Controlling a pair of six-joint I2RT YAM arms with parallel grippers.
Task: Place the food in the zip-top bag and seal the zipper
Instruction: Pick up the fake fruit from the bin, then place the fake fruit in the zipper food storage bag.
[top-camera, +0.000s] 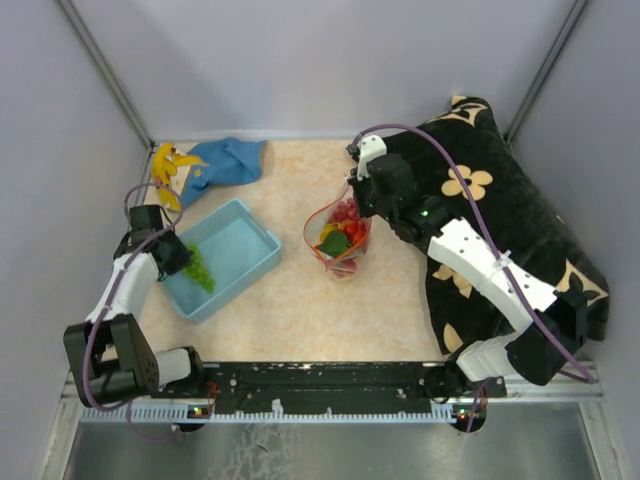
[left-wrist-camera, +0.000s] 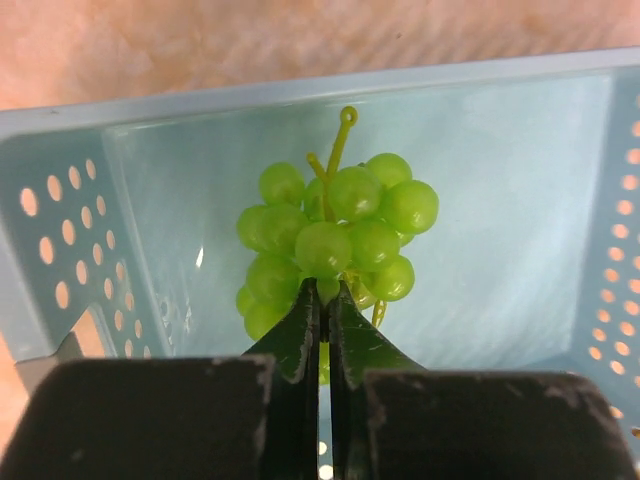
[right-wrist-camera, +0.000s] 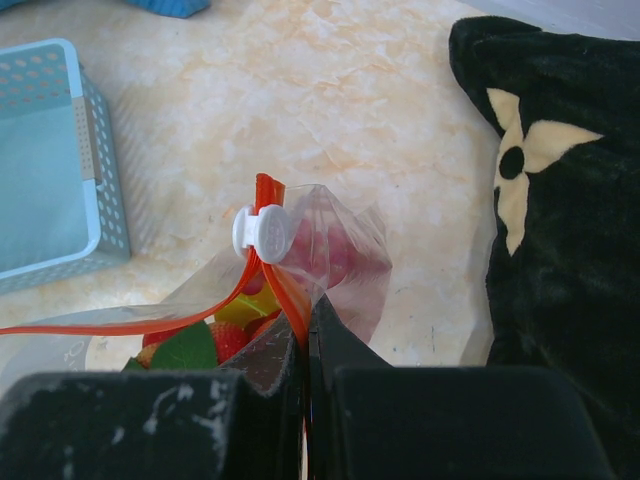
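Our left fingers (left-wrist-camera: 298, 335) clamp the green grapes (left-wrist-camera: 335, 235) in the basket (left-wrist-camera: 60, 180); the bag (right-wrist-camera: 345, 245), rim pinched in our right fingers (right-wrist-camera: 345, 350), sits off to the right.

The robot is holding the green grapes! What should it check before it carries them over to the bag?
1. Grip: the left gripper is shut on the green grapes: ok.
2. Grapes lifted clear of the blue basket: cannot tell.
3. Hold: the right gripper pinches the zip-top bag at its zipper: ok.
4. Bag mouth open, seen from the top: ok.
5. Room left above the strawberries inside: cannot tell.
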